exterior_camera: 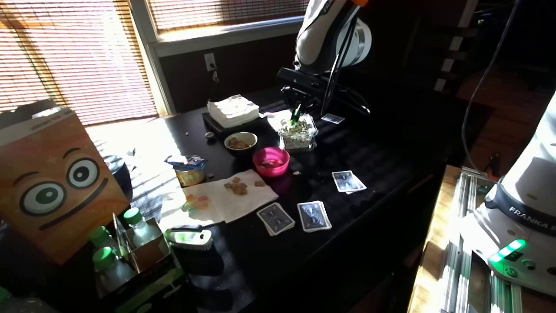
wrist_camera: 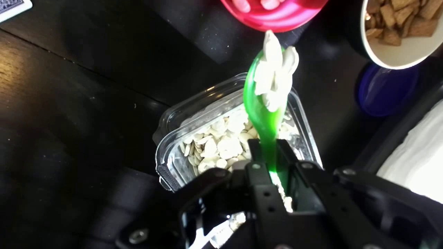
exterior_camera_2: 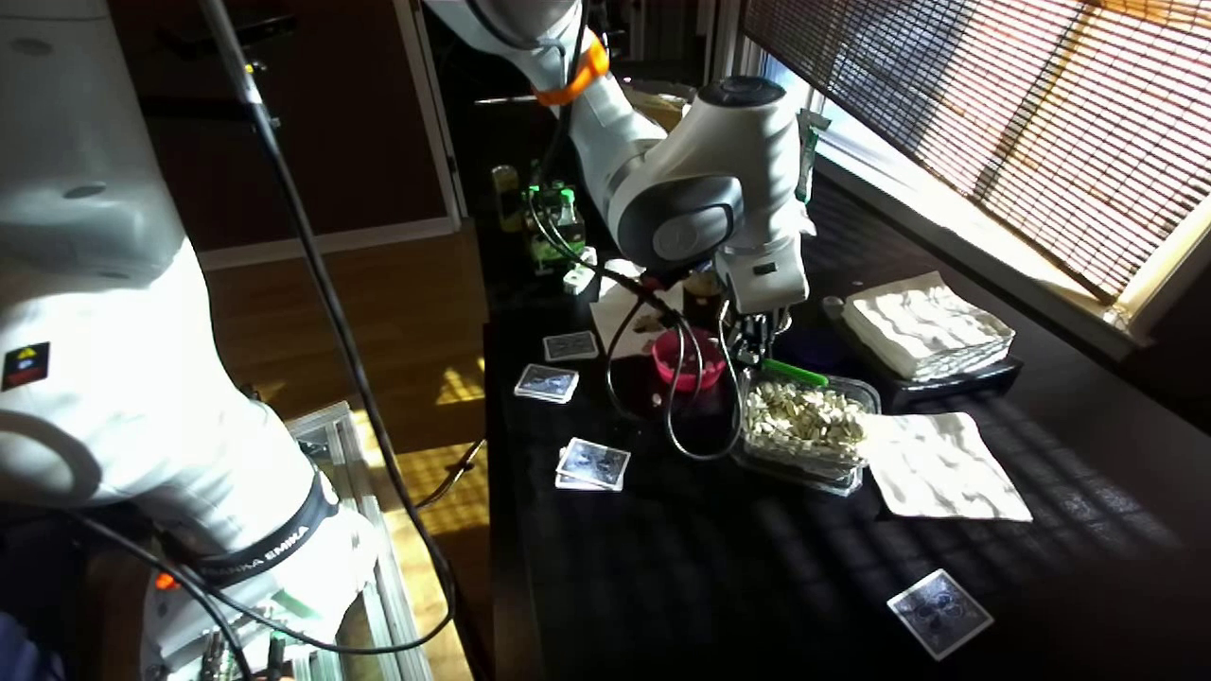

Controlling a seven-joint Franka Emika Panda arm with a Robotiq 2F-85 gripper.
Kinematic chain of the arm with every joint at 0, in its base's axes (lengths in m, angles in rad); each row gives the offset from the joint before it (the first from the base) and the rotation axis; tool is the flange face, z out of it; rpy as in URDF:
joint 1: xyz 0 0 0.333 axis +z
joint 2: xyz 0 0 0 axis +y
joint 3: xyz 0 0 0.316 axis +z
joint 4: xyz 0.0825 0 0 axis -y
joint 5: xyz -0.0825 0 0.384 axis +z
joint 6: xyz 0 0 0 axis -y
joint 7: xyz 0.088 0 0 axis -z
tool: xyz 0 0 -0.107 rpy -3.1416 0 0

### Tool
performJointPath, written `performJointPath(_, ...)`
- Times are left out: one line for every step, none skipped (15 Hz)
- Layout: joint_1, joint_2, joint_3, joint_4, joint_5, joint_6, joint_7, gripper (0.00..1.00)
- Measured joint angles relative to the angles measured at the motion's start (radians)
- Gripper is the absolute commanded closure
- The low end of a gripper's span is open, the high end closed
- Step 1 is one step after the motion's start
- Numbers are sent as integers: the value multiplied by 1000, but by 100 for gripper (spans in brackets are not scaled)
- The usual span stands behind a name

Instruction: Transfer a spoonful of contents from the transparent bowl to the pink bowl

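My gripper (wrist_camera: 271,149) is shut on a green spoon (wrist_camera: 263,119). In the wrist view the spoon's head carries several pale flat pieces (wrist_camera: 275,74). The transparent bowl (wrist_camera: 169,138), a clear plastic tub of pale pieces, lies below the gripper; it also shows in both exterior views (exterior_camera: 298,145) (exterior_camera_2: 799,465). The spoon's head extends past the tub's rim toward the pink bowl (wrist_camera: 268,25). The pink bowl stands beside the tub with a few pieces inside, seen in both exterior views (exterior_camera: 271,170) (exterior_camera_2: 665,367). The spoon also shows over the tub in an exterior view (exterior_camera_2: 795,373).
A dark bowl of brown squares (exterior_camera: 240,151) stands beside the pink bowl. A napkin stack (exterior_camera: 233,109) is behind the tub. Playing cards (exterior_camera: 313,216), a napkin with brown squares (exterior_camera: 217,204), a can (exterior_camera: 190,176) and a bottle carrier (exterior_camera: 147,256) are on the black table.
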Motion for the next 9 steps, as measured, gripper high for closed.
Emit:
performJointPath(0,-1,0,-1,0,0,-1,86)
performJointPath(-1,-1,0,-1,0,0,-3,86)
performJointPath(-1,-1,0,-2,0,0,-3,96)
performJointPath(-1,-2,0,-2,0,0,-4,96)
performJointPath(-1,-1,1,-2,0,0,-4,96)
performJointPath(-1,-1,5,-2,0,0,-4,96)
performJointPath(-1,-1,13,-2,1,0,-4,96)
performJointPath(0,-1,23,-2,1,0,-4,96)
performJointPath(1,-1,35,-2,2,0,-4,96)
